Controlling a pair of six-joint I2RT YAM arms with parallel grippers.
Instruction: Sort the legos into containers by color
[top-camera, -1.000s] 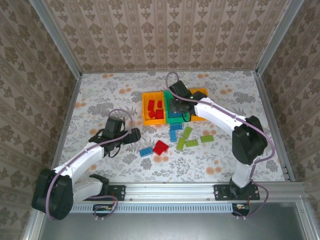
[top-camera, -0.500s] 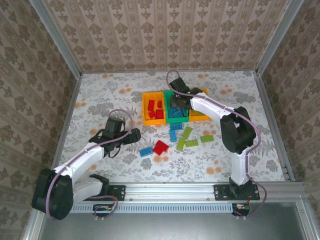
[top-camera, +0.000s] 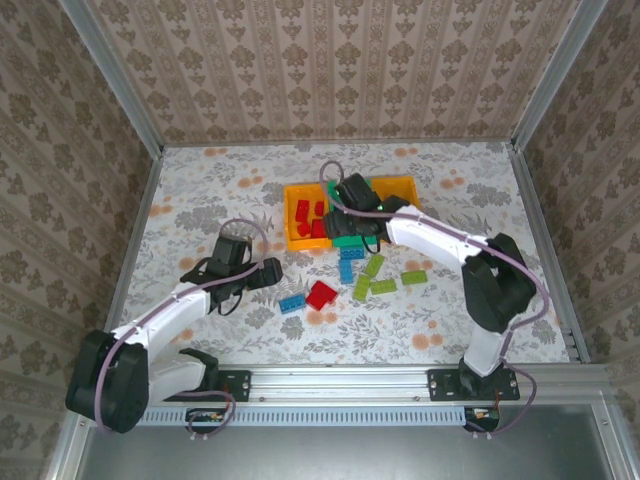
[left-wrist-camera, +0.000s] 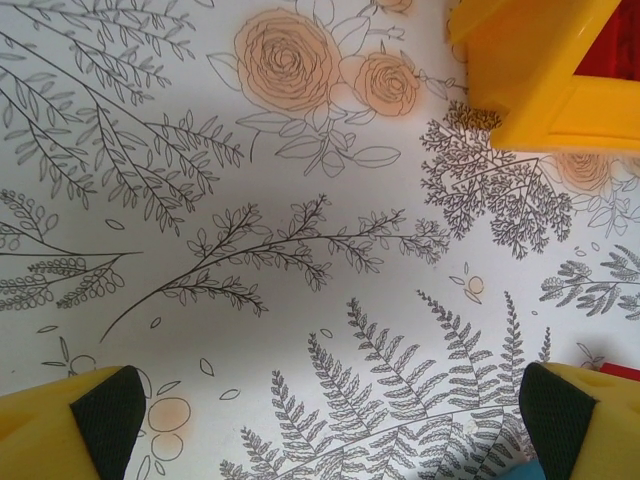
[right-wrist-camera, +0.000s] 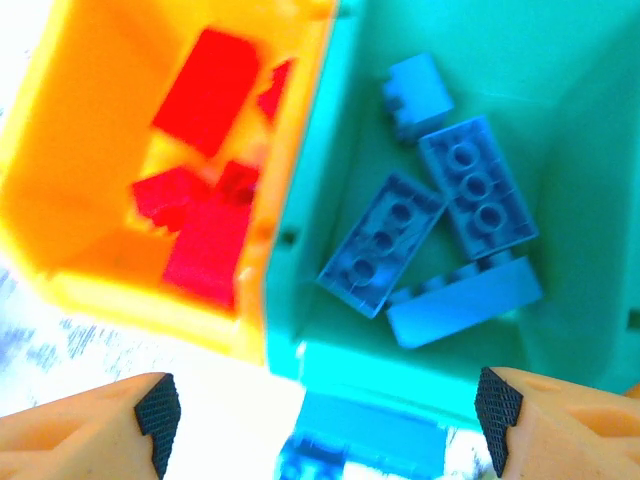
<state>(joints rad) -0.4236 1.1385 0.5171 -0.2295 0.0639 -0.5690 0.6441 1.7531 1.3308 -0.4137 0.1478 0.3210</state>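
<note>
Jaws apart, my right gripper (right-wrist-camera: 328, 410) hangs over blue bricks (right-wrist-camera: 385, 245) in the green bin (right-wrist-camera: 560, 120); left gripper (left-wrist-camera: 332, 410), eight o'clock, likewise spread.

The left arm (top-camera: 165, 318) and right arm (top-camera: 432, 232) have white shells, black joints and lilac cables. The left pincer (left-wrist-camera: 330, 402) has yellow fingers (left-wrist-camera: 40, 435) with black pads (left-wrist-camera: 108, 408).
</note>
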